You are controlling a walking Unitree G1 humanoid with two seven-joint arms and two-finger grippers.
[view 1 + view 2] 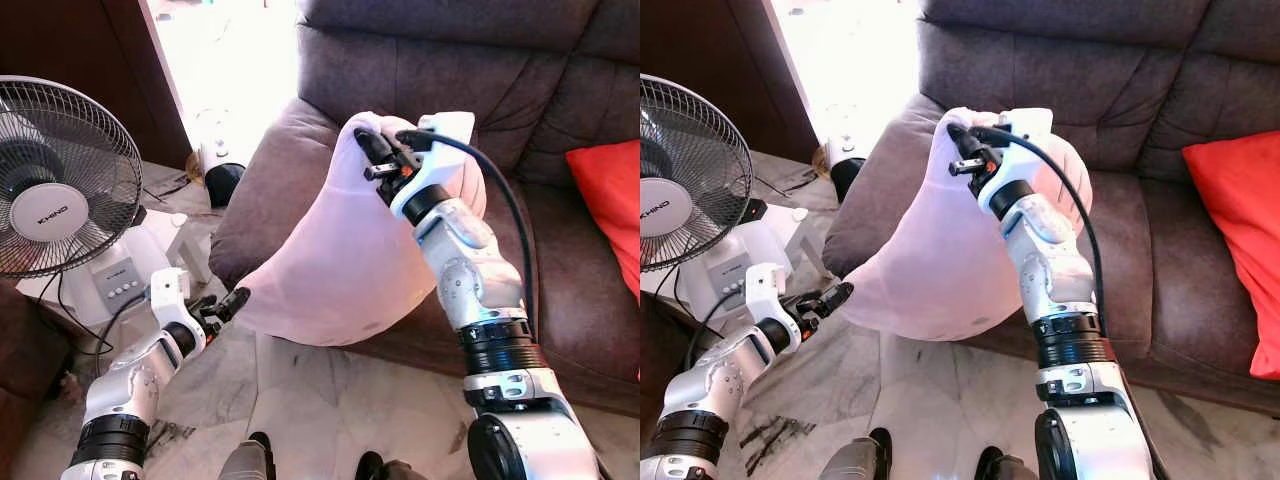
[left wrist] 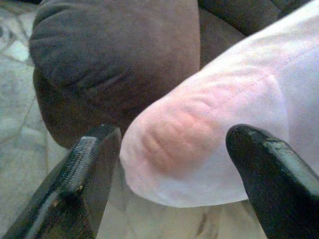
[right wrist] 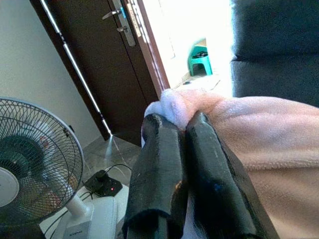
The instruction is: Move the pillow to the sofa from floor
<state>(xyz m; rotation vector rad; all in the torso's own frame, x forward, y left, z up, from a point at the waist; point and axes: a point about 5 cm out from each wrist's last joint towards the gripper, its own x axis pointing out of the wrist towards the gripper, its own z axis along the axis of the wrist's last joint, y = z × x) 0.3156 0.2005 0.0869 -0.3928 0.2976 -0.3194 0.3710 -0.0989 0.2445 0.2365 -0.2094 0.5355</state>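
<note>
right pincer (image 1: pixel 378 160) pinched tight on top corner of pink pillow (image 1: pixel 340 260), lifting it off the floor against sofa (image 1: pixel 270 190) armrest. left pincer (image 1: pixel 226 305) spread wide at lower corner, steadying, not gripping.

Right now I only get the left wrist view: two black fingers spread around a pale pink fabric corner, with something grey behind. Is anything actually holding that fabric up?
Observer: Yes. The right gripper is pinched shut on the top edge of the soft pale pink pillow, high beside the dark grey sofa.
Operator: Where is my left one in the room?
Observer: The left gripper sits low at the pillow's bottom corner, above the marble floor.
Operator: Anything else nearby?
Observer: A white standing fan stands to the robot's left.
</note>
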